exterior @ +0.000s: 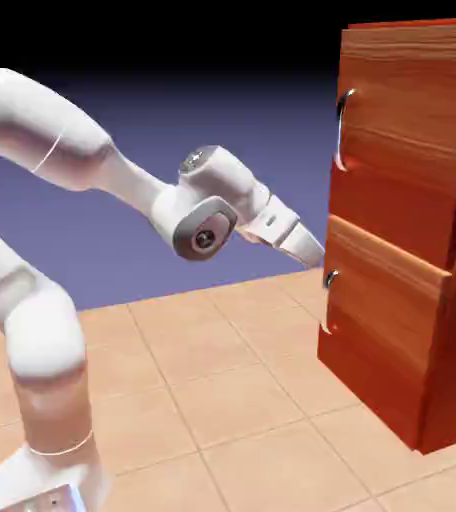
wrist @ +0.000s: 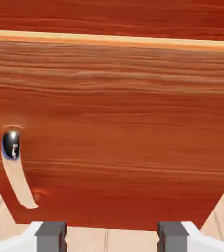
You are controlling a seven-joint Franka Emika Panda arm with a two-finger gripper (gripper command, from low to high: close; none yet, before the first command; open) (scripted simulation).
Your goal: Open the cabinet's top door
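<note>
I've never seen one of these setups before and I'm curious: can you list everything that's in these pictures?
cabinet: one, reddish-brown wood grain, at the exterior view's right, standing on the floor.
top door: one, reddish-brown, upper front panel, looks shut.
lower panel: one, reddish-brown with a lighter top edge, below the top door; fills the hand view.
handles: two, silver, curved; one on the top door, one on the lower panel.
floor: tan tiles.
backdrop: blue-violet.
arm: one, white, reaching from the left.
gripper: one, grey fingertips, open, holding nothing, near the lower panel.
</note>
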